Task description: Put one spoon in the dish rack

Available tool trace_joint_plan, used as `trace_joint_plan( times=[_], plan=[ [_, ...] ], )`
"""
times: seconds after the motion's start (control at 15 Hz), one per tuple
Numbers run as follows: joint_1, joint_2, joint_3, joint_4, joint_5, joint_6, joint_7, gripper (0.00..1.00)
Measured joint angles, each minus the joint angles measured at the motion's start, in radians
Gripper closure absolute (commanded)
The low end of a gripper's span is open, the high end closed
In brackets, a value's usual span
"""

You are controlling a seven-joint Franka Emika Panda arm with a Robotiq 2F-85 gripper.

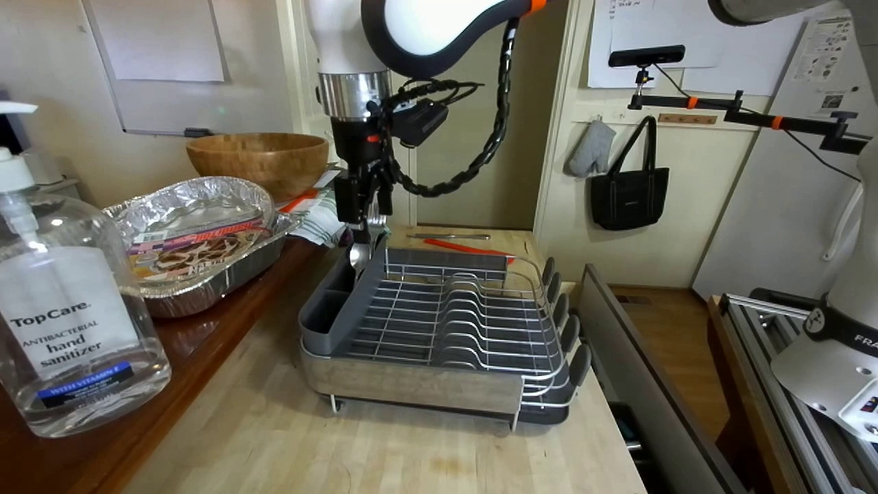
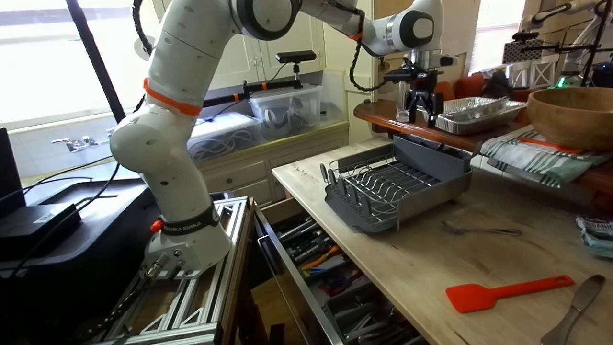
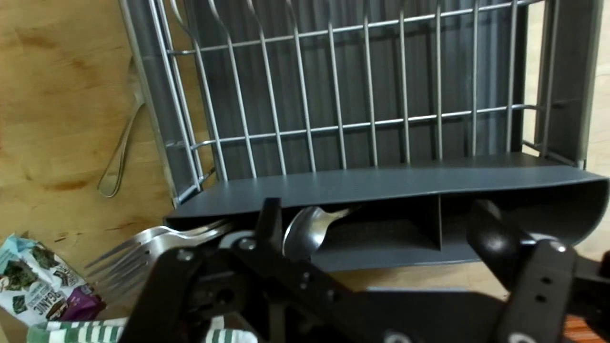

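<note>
Spoon [image 3: 306,233] leans bowl-up in the caddy [image 3: 381,188] of the dish rack [image 1: 418,384], wrist-view nine o'clock from the middle of my gripper [image 3: 379,221] (forks [image 3: 164,240] farther out). I have its fingers spread wide, holding nothing.

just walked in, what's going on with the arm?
White Franka arm, job is one shiny metal spoon into the silver wire dish rack. Its black claw is open and grips nothing, above the rack's dark grey plastic cutlery holder. The spoon leans in that holder, bowl end up, near silver forks. Looks placed, though claw contact is unclear.
</note>
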Motion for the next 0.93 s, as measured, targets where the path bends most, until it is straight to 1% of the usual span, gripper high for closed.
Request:
trace_joint_plan(
  times=[0.2,0.47,0.73,0.93],
  plan=[
    [-0.005,-0.087,-0.035,-0.133,0.084,0.062,-0.037,0.0],
    [-0.019,-0.215,-0.06,-0.318,0.155,0.158,-0.103,0.0],
    [-0.038,-0.352,-0.078,-0.513,0.204,0.264,-0.172,0.0],
    [-0.048,-0.44,-0.097,-0.64,0.21,0.348,-0.197,0.0]
  ],
)
